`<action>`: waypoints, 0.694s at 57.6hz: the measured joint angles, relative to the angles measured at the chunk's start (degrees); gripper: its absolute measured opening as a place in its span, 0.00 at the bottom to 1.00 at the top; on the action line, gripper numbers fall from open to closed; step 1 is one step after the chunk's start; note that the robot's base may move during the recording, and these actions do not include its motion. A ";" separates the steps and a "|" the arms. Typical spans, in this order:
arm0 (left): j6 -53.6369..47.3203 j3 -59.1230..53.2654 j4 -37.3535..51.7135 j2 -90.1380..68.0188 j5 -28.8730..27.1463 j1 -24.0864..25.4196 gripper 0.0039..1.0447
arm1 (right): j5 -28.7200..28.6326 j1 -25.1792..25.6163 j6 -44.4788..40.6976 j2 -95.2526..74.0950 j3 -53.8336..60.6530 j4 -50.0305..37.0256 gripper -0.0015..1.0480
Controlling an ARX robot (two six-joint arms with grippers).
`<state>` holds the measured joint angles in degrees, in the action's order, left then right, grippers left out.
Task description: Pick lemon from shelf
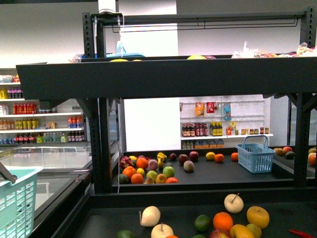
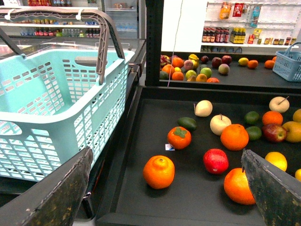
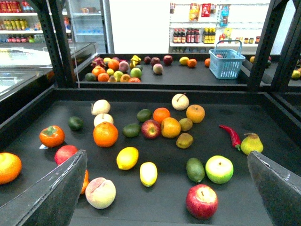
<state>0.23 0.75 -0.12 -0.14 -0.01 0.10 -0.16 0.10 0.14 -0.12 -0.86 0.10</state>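
The lemon, deep yellow and oval, lies on the dark lower tray of the black shelf among several other fruits. A paler yellow oval fruit lies just beside it. My right gripper is open and empty above the tray's near part, with the lemon between its fingers and closer to one of them. My left gripper is open and empty over the same tray. There the lemon shows partly behind one finger. The shelf frame fills the front view.
A teal basket stands beside the tray and also shows in the front view. A red apple, a green apple, a peach and a red chili lie near the lemon. A blue basket sits on the far tray.
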 joint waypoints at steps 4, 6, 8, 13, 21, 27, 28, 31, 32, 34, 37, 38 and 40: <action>0.00 0.00 0.00 0.00 0.00 0.00 0.93 | 0.00 0.00 0.00 0.00 0.00 0.00 0.98; 1.25 0.35 -1.27 -0.57 0.90 0.20 0.93 | -0.02 0.00 0.00 0.00 0.00 0.00 0.98; 8.04 2.60 -6.78 -4.79 4.76 1.36 0.93 | 0.00 0.00 0.02 0.00 0.00 0.00 0.98; 20.31 6.05 -4.00 -16.61 10.32 5.29 0.93 | -0.02 0.00 0.00 0.00 0.00 0.00 0.98; 30.69 18.40 4.63 -34.80 18.18 11.87 0.93 | -0.02 0.00 0.00 0.00 0.00 0.00 0.98; 39.19 31.95 6.34 -49.57 24.28 18.45 0.93 | -0.02 0.00 0.02 0.00 0.00 0.00 0.98; 41.20 34.07 6.54 -51.95 25.31 19.41 0.93 | -0.02 0.00 0.00 0.00 0.00 0.00 0.98; 44.61 39.34 6.95 -57.75 26.45 21.38 0.93 | -0.02 0.00 0.02 0.00 0.00 0.00 0.98; 46.10 41.44 6.99 -60.02 26.97 22.05 0.93 | -0.02 0.00 0.00 0.00 0.00 0.00 0.98; 48.76 45.42 6.84 -64.39 27.52 23.17 0.93 | -0.02 0.00 0.00 0.00 0.00 0.00 0.98; 51.69 50.95 6.01 -70.55 28.06 24.48 0.93 | -0.02 0.00 0.00 0.00 0.00 0.00 0.98; 52.30 52.65 5.57 -72.50 28.15 24.85 0.93 | -0.02 0.00 0.00 0.00 0.00 0.00 0.98; 53.90 56.02 4.44 -76.24 28.52 25.46 0.93 | -0.02 0.00 0.00 0.00 0.00 0.00 0.98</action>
<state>54.13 56.77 4.32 -76.38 28.51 25.56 -0.19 0.10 0.14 -0.12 -0.86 0.10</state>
